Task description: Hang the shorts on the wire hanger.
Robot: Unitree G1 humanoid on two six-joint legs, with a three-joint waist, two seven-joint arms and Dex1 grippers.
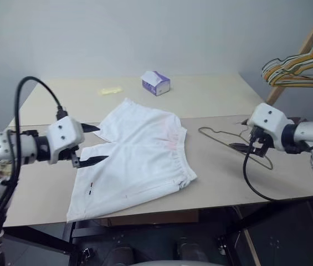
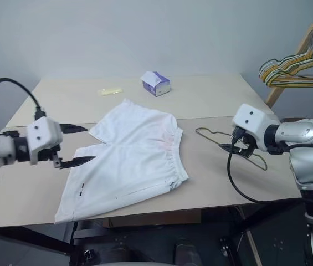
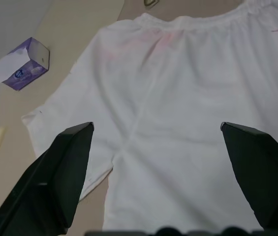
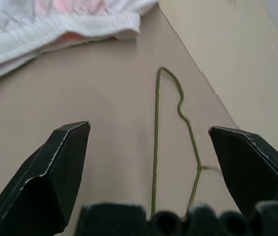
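Shorts (image 1: 137, 160) are lying flat on the counter (image 1: 211, 94), waistband facing the wire hanger (image 1: 231, 145), which is lying just beside them on the robot's right. Left gripper (image 1: 92, 144) is hovering over the leg end of the shorts with jaws spread wide and gripping nothing. Right gripper (image 4: 148, 152) is hanging above the hanger, jaws likewise wide apart and empty; a tissue box (image 1: 156, 83) is sitting further back.

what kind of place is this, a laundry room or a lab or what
Probably a lab or test room set up for laundry practice: a plain table against a bare wall, white shorts beside a wire hanger, and a rack of hangers.
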